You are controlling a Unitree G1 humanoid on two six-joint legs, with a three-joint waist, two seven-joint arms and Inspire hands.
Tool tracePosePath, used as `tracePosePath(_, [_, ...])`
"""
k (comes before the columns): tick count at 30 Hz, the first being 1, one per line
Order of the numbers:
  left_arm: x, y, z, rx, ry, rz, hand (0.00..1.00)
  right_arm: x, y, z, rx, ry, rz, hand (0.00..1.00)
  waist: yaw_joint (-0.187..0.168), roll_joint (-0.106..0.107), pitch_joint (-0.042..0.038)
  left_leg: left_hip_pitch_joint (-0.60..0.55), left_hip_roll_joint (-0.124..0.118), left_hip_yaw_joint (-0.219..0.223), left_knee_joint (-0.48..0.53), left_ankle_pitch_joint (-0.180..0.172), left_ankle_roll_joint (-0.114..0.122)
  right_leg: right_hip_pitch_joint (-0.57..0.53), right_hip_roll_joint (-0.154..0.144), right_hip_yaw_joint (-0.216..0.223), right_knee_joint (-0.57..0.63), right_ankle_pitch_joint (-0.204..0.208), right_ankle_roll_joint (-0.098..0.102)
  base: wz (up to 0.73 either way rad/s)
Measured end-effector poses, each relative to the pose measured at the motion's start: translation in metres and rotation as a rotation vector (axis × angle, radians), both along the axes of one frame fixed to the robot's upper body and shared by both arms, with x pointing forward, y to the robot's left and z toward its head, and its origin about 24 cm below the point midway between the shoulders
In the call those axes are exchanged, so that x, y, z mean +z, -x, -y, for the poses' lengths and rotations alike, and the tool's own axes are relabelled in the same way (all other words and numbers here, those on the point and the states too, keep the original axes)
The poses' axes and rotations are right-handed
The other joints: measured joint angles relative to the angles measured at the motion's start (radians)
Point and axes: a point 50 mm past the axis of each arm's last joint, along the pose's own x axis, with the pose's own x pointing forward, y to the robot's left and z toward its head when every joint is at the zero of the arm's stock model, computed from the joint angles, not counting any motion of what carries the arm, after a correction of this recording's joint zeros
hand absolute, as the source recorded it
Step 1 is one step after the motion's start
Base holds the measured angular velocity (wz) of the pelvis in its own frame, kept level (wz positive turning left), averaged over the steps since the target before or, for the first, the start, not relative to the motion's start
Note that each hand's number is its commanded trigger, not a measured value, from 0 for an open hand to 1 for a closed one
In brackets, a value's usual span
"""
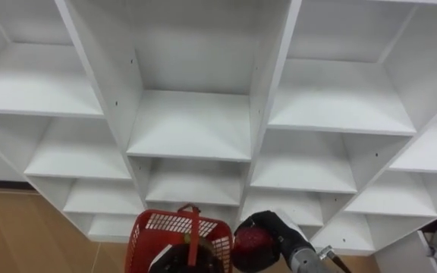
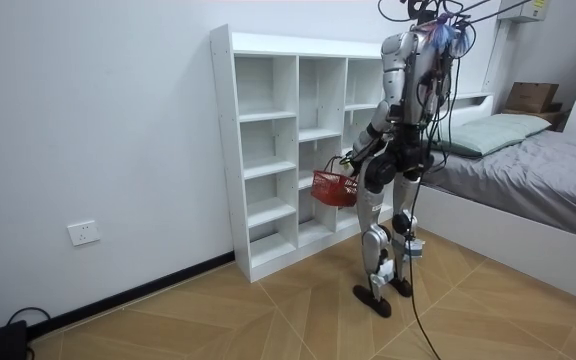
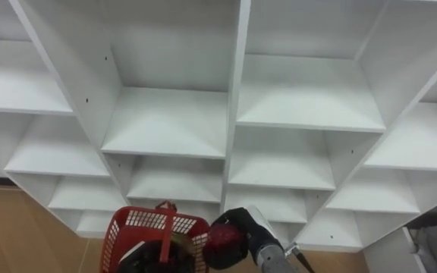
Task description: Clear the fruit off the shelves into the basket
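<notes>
Left eye view: my right hand (image 1: 273, 227) is clenched round a dark red fruit (image 1: 252, 244), held just beside the red basket (image 1: 174, 222), ready, I judge, to drop in. Room view: I stand facing the white shelf unit (image 2: 225, 150). The basket hangs at my left hand (image 2: 349, 160), and I can't tell its grip. Right eye view: the fruit looks round, smooth, slightly glossy.

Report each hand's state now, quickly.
Left hand: cannot be told; it is at the red basket.
Right hand: closed round a dark red fruit.
</notes>
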Motion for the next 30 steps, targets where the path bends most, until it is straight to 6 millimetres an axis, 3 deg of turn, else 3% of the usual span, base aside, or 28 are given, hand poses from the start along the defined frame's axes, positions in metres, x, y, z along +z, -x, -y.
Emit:
tracePosePath(8, [0.0,0.001,0.004,-0.04,0.011,-0.001,1.0,-0.002,0.0,-0.007,0.024,0.012,-0.006,1.0,0.024,-0.012,0.0056,-0.002,-0.001,-0.014,-0.001,0.0,0.0,0.0,0.0,-0.011,-0.001,0.0,0.0,0.03])
tracePosePath(20, [0.001,0.003,0.011,-0.073,0.018,0.001,1.0,-0.01,-0.004,-0.01,0.046,0.067,-0.034,1.0,0.03,-0.02,-0.0015,-0.012,-0.001,-0.016,-0.004,0.0,0.0,0.001,-0.002,-0.024,-0.002,0.001,0.0,0.01])
tracePosePath(30, [0.001,0.005,0.018,-0.109,0.026,0.003,1.0,-0.015,-0.007,-0.007,0.044,0.095,-0.064,1.0,0.031,-0.02,-0.0011,-0.011,-0.002,-0.02,-0.001,0.0,0.0,0.01,-0.003,-0.029,-0.001,0.0,0.0,0.01])
